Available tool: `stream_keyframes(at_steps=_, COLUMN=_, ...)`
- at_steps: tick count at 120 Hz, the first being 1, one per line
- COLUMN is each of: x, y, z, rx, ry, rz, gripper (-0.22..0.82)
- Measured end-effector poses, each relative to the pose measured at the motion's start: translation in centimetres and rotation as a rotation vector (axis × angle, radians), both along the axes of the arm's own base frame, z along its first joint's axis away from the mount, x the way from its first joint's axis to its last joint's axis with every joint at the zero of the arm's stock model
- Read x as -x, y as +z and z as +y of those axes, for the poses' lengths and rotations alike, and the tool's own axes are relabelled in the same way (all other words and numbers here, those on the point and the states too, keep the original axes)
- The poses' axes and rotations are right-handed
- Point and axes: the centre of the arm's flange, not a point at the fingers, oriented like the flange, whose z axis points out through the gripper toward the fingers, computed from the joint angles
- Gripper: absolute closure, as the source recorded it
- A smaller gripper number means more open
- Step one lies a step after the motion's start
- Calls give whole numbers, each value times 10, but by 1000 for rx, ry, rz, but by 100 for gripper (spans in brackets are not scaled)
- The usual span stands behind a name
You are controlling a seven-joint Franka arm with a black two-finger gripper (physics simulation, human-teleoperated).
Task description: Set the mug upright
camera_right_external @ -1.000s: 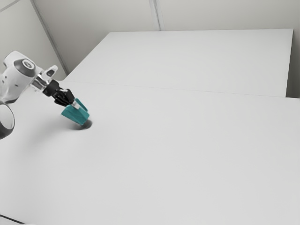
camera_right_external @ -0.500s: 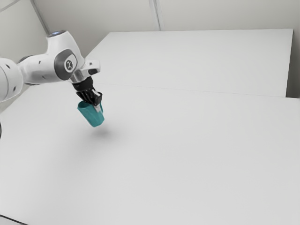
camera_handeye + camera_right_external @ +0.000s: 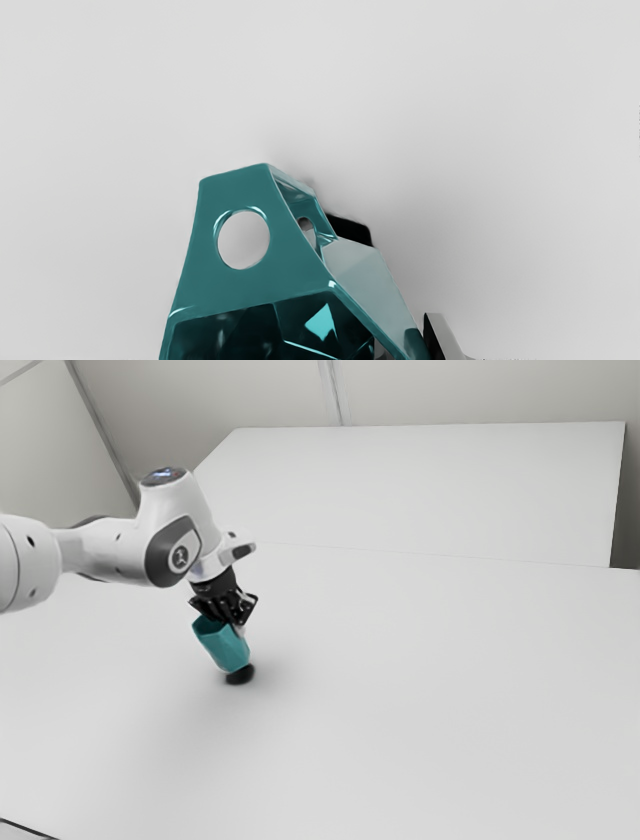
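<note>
Though tilted in exterior view, mug (image 3: 226, 648) pinched in the gripper (image 3: 235, 625) (wrist view: holed side (image 3: 290, 245)).

The mug (image 3: 224, 646) is in the gripper (image 3: 236, 622), over the worktop (image 3: 430, 690), nearer the exterior view's left than its right and apart from the worktop's far edge.
</note>
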Motion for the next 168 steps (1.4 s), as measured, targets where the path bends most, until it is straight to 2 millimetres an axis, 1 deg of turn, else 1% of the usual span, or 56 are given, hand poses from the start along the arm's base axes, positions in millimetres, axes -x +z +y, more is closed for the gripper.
stream_keyframes(at_steps=17, x=3, y=-14, z=-16, rx=4, ry=63, rz=19, gripper=74)
stream_keyframes(at_steps=27, x=3, y=-22, z=-21, rx=8, ry=101, rz=30, gripper=74)
stream_keyframes(at_steps=34, x=1, y=-29, z=-20, rx=11, ry=132, rz=36, gripper=74)
stream_keyframes(at_steps=44, x=-1, y=-39, z=-12, rx=14, ry=184, rz=43, gripper=75)
stream_keyframes(at_steps=56, x=-2, y=-42, z=-8, rx=17, ry=230, rz=40, gripper=75)
stream_keyframes(at_steps=63, x=-3, y=-42, z=-10, rx=20, ry=246, rz=36, gripper=62)
stream_keyframes(at_steps=72, x=-3, y=-38, z=-19, rx=23, ry=252, rz=27, gripper=45)
stream_keyframes(at_steps=79, x=-3, y=-34, z=-23, rx=24, ry=258, rz=19, gripper=34)
stream_keyframes(at_steps=84, x=-2, y=-28, z=-24, rx=24, ry=266, rz=9, gripper=28)
stream_keyframes(at_steps=94, x=-1, y=-8, z=-23, rx=22, ry=282, rz=-18, gripper=19)
stream_keyframes(at_steps=112, x=5, y=23, z=-21, rx=15, ry=309, rz=-45, gripper=9)
stream_keyframes(at_steps=116, x=7, y=29, z=-21, rx=14, ry=313, rz=-49, gripper=8)
stream_keyframes(at_steps=130, x=3, y=66, z=-30, rx=17, ry=306, rz=-88, gripper=5)
stream_keyframes(at_steps=140, x=0, y=82, z=-38, rx=17, ry=282, rz=-105, gripper=3)
stream_keyframes(at_steps=147, x=-7, y=99, z=-40, rx=12, ry=259, rz=-115, gripper=2)
stream_keyframes(at_steps=158, x=-21, y=132, z=-38, rx=-12, ry=225, rz=-132, gripper=2)
stream_keyframes(at_steps=168, x=-31, y=153, z=-35, rx=-34, ry=201, rz=-139, gripper=1)
